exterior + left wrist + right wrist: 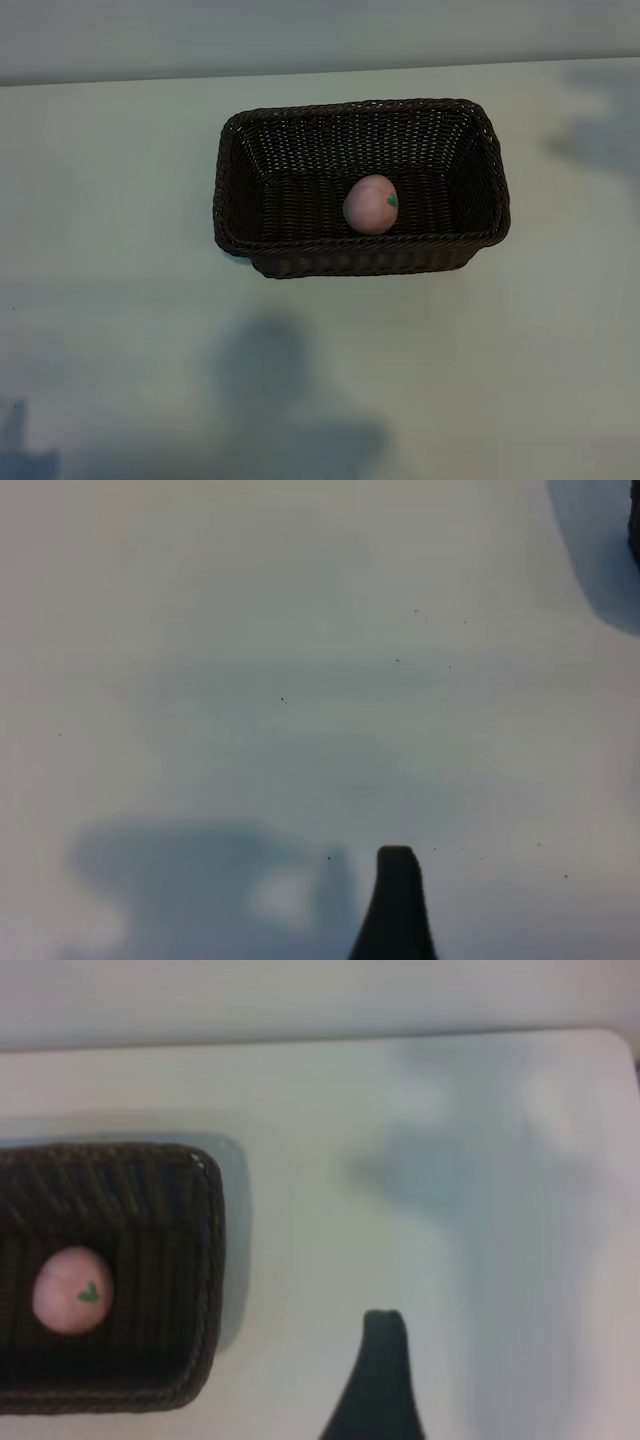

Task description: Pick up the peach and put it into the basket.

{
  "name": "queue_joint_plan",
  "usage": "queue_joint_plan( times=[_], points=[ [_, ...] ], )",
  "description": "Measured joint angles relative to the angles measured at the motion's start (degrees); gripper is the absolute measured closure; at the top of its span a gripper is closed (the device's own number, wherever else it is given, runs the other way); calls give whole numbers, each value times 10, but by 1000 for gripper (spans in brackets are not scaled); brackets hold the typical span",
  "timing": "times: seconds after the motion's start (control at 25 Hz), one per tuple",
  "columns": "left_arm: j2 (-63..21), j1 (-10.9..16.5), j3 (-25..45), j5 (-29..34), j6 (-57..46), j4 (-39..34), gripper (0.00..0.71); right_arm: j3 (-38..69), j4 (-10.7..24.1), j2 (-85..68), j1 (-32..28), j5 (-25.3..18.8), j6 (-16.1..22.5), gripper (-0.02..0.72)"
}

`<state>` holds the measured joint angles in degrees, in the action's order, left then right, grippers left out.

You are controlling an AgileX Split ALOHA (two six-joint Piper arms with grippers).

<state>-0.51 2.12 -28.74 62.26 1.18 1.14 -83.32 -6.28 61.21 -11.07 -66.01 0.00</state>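
Note:
The pale pink peach [371,203] with its green leaf mark lies on the floor of the dark brown woven basket [250,160], which stands at the middle of the table. In the right wrist view the peach [72,1289] rests inside the basket [205,1260], well off to the side of my right gripper [320,1360]. That gripper is open and holds nothing; one dark finger [384,1360] shows. My left gripper [320,880] hangs open over bare table, with one finger [397,900] in view. Neither arm appears in the exterior view.
The pale table top [120,300] spreads around the basket on all sides, with soft arm shadows at the front and far right. Its back edge [300,72] meets a light wall. A dark shape [634,520] touches the corner of the left wrist view.

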Motion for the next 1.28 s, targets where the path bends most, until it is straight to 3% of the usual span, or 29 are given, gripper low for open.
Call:
queue_joint_plan(
  times=[0.12, 0.32, 0.6, 0.76, 1.28],
  points=[
    [0, 0, 0, 0, 0, 0, 118, 47, 1, -74, 0, 28, 0, 108],
    [0, 0, 0, 0, 0, 0, 118, 110, 9, -188, 15, 35, 0, 108],
    [0, 0, 0, 0, -1, 0, 118, 205, 39, -333, 66, 68, 32, 108],
    [0, 0, 0, 0, -1, 0, 118, 252, 58, -411, 67, 70, 36, 108],
    [0, 0, 0, 0, -1, 0, 118, 431, 59, -593, 67, 59, 36, 108]
  ],
)
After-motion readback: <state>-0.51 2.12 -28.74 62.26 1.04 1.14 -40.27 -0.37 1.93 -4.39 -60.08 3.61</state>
